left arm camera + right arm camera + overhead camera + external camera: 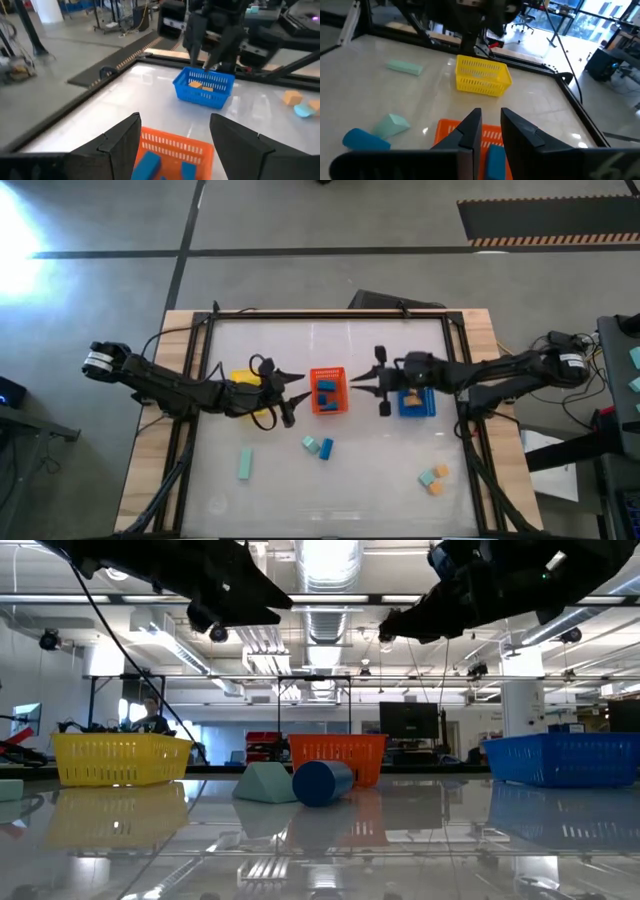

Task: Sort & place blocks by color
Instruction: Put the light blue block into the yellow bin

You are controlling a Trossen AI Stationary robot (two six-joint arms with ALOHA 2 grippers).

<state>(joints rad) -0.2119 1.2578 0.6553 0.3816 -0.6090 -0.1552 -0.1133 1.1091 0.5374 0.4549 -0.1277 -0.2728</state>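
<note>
Three baskets stand in a row: yellow (243, 379), orange (328, 392) and blue (416, 402). Blue blocks (147, 162) lie in the orange basket and orange blocks (196, 85) in the blue one. Loose on the table are a teal bar (245, 463), a teal wedge (311, 444) beside a blue cylinder (326, 449), and near the right corner a teal block (427, 477) with two orange blocks (438, 480). My left gripper (296, 392) hovers partly open between the yellow and orange baskets. My right gripper (491, 112) hovers over the orange basket's right edge, its fingers a narrow gap apart and holding nothing.
A dark frame (330, 315) runs around the glossy table top. The near half of the table holds only the loose blocks, with free room between them. The yellow basket lies partly under my left arm. The room shows beyond the far edge.
</note>
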